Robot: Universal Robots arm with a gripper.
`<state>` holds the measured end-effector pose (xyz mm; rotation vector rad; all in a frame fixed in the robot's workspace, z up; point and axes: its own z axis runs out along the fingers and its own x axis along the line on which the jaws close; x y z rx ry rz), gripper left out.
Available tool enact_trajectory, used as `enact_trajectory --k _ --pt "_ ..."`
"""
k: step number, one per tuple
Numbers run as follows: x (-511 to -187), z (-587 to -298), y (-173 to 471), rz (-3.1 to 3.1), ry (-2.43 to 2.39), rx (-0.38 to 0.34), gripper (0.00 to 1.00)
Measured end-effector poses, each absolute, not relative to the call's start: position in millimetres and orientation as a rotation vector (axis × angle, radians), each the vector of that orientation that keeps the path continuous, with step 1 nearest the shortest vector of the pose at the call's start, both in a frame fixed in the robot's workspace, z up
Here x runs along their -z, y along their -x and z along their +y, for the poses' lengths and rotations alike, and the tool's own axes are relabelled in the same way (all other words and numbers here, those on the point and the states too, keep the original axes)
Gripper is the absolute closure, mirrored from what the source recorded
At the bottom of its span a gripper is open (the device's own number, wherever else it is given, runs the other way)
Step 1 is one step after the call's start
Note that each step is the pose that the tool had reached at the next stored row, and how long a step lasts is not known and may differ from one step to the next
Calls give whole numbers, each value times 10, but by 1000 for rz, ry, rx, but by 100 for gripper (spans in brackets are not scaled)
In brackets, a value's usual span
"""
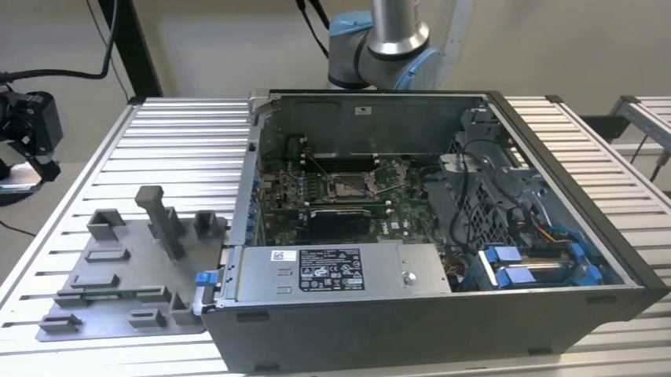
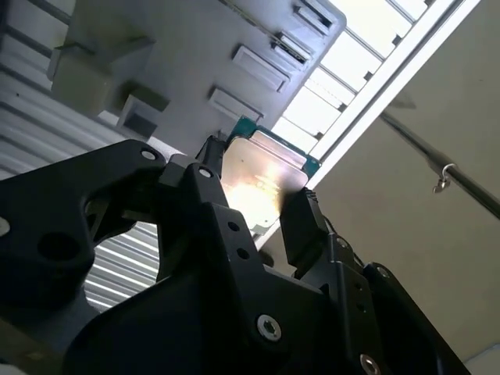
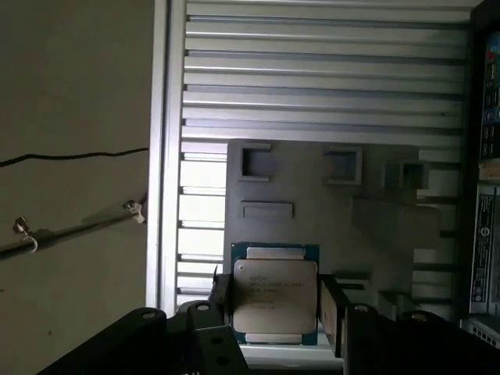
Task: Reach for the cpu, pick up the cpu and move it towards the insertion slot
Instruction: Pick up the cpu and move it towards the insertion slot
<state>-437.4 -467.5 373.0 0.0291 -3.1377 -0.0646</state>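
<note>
The hand [image 3: 275, 308] was clenched on the cpu [image 3: 275, 287], and its two fingers pressed on opposite edges of the chip. The cpu hung in the air above the grey fixture plate [image 3: 312, 195] on the table [image 3: 312, 78]. The insertion slot [image 1: 351, 186] lay inside the open computer case [image 1: 419, 330], beside that plate.

— Tally at the bench?
— One cpu [image 3: 275, 293], one gripper [image 3: 275, 306], two fingers [image 3: 331, 312] (both black).
— Across the slatted table [image 1: 178, 133]?
— One open computer case [image 1: 419, 322], one insertion slot [image 1: 350, 186] inside, one robot arm [image 1: 394, 35] behind, one grey fixture plate [image 1: 115, 314] with one tall post [image 1: 157, 220].
— Square frames [image 3: 256, 162] on that plate?
— Three in a row, counted in the first wrist view.
</note>
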Motion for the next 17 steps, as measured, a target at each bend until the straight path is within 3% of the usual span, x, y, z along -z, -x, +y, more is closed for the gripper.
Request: enact_trajectory --k 17 --pt "-3824 -4675 4297 -3138 -29 64 100"
